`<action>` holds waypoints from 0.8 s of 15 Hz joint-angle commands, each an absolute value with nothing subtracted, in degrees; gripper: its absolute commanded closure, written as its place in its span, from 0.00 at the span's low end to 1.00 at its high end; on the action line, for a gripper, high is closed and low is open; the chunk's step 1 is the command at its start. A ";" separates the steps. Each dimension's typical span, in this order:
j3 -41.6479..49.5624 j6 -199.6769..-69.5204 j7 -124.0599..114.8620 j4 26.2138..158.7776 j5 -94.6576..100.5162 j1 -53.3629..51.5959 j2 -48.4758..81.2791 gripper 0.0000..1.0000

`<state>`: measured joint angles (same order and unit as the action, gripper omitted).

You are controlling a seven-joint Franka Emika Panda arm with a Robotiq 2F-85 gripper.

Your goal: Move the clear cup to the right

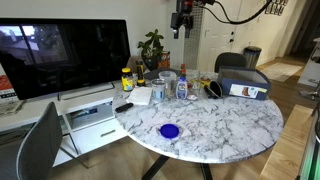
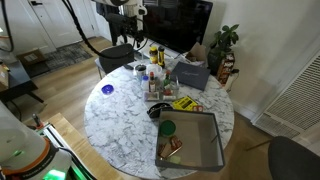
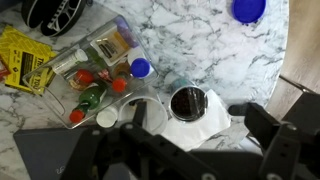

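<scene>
The gripper (image 1: 181, 22) hangs high, pointing straight down — its fingers (image 3: 265, 124) spread wide apart.

Smooth veined marble tabletop (image 1: 230, 130), frosted translucent plastic clear cup (image 1: 168, 82), glossy blue plastic lid (image 3: 249, 9)

1. black object (image 3: 55, 10), wrist view: white lettering, too blurred to read.
2. yellow packets (image 3: 25, 62), wrist view: dark print, illegible.
3. both exterior views: no text, brand or number can be read.
</scene>
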<state>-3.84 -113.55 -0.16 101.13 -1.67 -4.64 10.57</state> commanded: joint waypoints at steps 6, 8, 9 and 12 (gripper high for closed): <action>-2.31 -112.17 -12.63 75.20 2.01 -7.75 34.56 0.00; -2.56 -113.28 -12.10 78.97 0.82 -7.39 32.04 0.00; -2.53 -113.26 -12.09 77.60 0.80 -7.46 33.25 0.00; -2.44 -113.24 -12.09 76.08 0.79 -7.46 34.24 0.00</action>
<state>-2.93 -113.48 -12.22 76.31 1.08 -7.07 34.20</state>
